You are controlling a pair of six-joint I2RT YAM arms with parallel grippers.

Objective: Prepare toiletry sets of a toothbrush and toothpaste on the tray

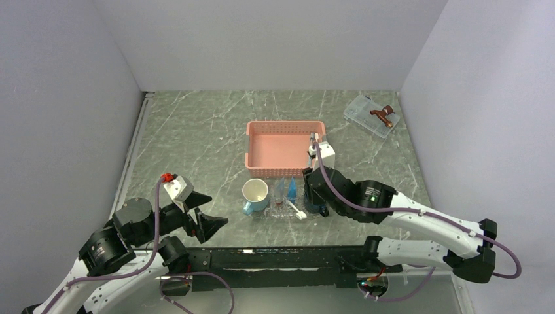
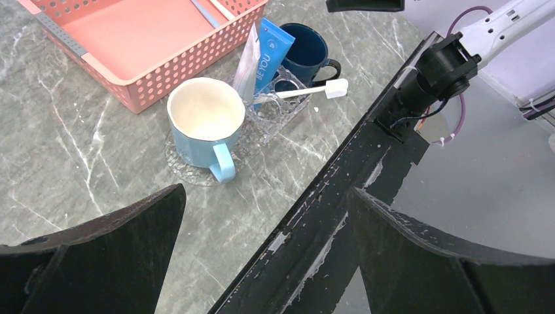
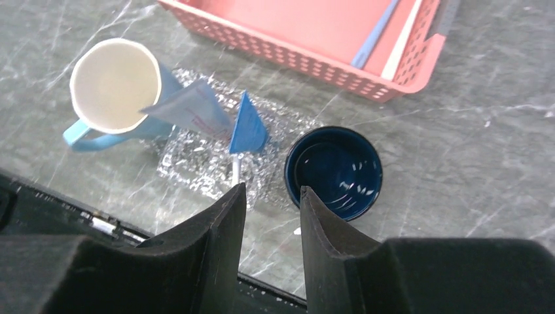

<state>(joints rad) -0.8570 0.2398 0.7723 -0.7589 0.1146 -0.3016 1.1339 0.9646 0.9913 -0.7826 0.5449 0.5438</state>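
Fingers (image 2: 98,261) of the left gripper (image 2: 265,191) spread wide, nothing between them, well apart from the tray (image 2: 265,127), off to its left. Fingers (image 3: 213,248) of the right gripper (image 3: 271,188) close together with only a thin gap, pinching nothing, just over the near right end of the tray.

Clear bumpy tray flat on the table (image 1: 196,131). Light mug (image 2: 206,121) standing on the left end of the tray. Dark mug (image 3: 334,171) just beside the right end of the tray. Two toothpaste tubes (image 3: 247,124) standing up in the middle of the tray, both tilted: one blue, and one whitish (image 3: 190,108), clear of the light mug. One white toothbrush (image 2: 304,91) lying on the near side of the tray, head poking out past the edge toward the dark mug.

Pink basket (image 1: 283,172) just behind the tray. Two slim sticks (image 3: 374,33) inside, one blue and one white, along the right wall; heads hidden. Small clear box (image 1: 366,111) well behind the tray, off to the right, with a brown thing (image 1: 383,115) on top.
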